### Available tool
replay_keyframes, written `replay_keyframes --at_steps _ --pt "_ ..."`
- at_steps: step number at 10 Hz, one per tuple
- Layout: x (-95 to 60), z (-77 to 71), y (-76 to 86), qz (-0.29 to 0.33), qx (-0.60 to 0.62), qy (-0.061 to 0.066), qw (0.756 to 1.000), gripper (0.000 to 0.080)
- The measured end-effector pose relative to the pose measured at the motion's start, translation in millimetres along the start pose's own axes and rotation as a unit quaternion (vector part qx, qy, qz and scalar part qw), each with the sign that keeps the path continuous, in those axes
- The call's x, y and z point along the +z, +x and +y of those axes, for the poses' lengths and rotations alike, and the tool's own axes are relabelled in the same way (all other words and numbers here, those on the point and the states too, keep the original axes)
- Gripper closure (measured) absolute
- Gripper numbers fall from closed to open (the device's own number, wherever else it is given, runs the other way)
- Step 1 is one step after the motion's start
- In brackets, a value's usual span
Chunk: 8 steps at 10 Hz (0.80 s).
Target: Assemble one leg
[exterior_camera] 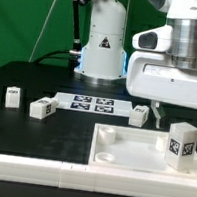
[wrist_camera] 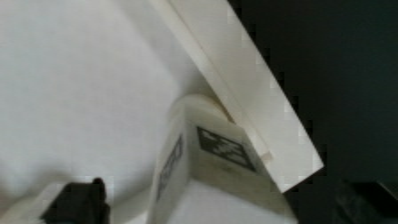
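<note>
The gripper (exterior_camera: pixel 157 116) hangs released above the white tray (exterior_camera: pixel 129 156).
Just beside it stands the leg (exterior_camera: pixel 181 146), showing a black-and-white square tag (wrist_camera: pixel 224 147) with no legible lettering.

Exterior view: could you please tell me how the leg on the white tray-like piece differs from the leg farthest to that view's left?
The foreground leg stands on the white tray-like piece; the leftmost leg sits on the black table, apart from it. The foreground leg is nearest the camera and looks larger; the leftmost leg is farther back and looks smaller. Both are white blocks with a black-and-white tag showing.
</note>
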<state>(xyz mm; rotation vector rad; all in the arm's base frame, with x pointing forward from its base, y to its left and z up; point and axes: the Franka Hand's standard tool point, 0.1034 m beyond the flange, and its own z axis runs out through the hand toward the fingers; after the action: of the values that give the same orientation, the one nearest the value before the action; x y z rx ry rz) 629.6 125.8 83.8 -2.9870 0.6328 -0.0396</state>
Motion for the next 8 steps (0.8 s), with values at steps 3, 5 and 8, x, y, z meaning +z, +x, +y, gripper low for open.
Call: replay_keyframes --at_steps 3,5,8 --pt "2.4 -3.8 -1.8 0.009 -0.187 -0.024 0.982 0.0150" --pt "3.6 -0.8 -0.1 0.004 -0.276 -0.028 0.961 0.0150" --pt "3.6 -0.1 0.8 0.002 -0.352 -0.027 0.936 0.0177"
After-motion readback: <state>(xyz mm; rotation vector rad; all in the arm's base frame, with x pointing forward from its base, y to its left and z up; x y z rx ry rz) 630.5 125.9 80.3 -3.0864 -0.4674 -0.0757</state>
